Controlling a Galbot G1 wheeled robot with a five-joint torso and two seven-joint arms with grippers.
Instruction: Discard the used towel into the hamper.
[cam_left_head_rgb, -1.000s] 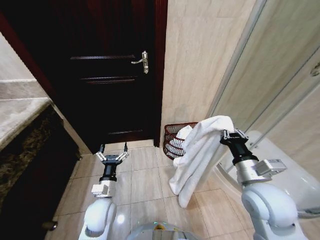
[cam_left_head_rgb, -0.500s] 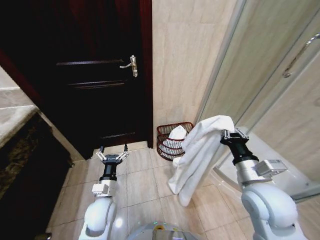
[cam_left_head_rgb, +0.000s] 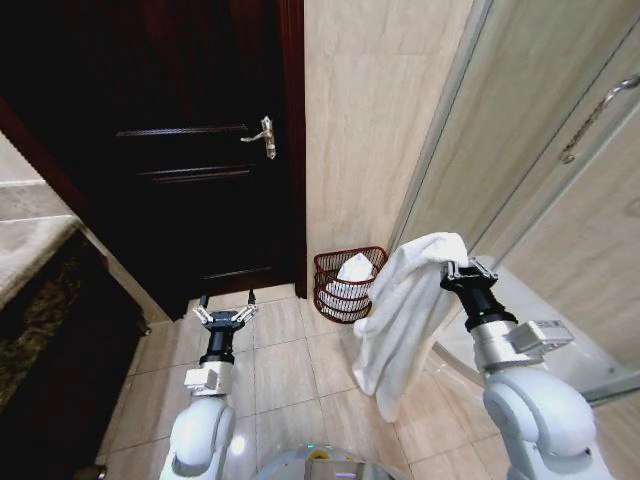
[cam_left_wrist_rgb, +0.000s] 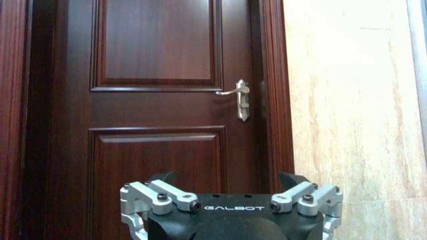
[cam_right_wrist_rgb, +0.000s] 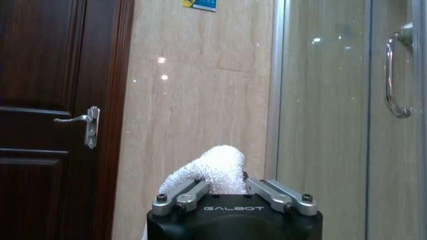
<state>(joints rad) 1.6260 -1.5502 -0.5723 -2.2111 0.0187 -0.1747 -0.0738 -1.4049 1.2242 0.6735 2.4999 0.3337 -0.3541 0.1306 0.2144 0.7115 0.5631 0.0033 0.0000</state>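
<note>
**Towel carried at the right gripper, hamper ahead by the wall**

A white towel (cam_left_head_rgb: 405, 320) is held pinched at its upper fold by the right gripper (cam_left_head_rgb: 462, 270), whose fingers are closed on the cloth; in the right wrist view a bunched hump of towel (cam_right_wrist_rgb: 212, 170) is seen standing up between the closed fingers. The rest of the cloth is draped down in a long loose fall toward the tiled floor (cam_left_head_rgb: 290, 375), hanging free in front of the robot.

The hamper (cam_left_head_rgb: 347, 283) is set on the floor against the beige wall, just beside the dark door (cam_left_head_rgb: 190, 180) and near the glass shower panel (cam_left_head_rgb: 520, 150). It is right beside the hanging towel. Something white is already seen inside it, possibly another towel, though this cannot be settled from the head view.

The left gripper (cam_left_head_rgb: 223, 315) is held low over the floor with its fingers spread apart and nothing between them.

The towel is judged soft, limp and light, so it can be expected to sway, trail and catch on the openwork rim. A hold near one end, as taken now, seems sensible, with the lower edge to be fed in first.

Counted: one held towel, one hamper, two grippers, one door with one lever handle (cam_left_head_rgb: 262, 136)
</note>
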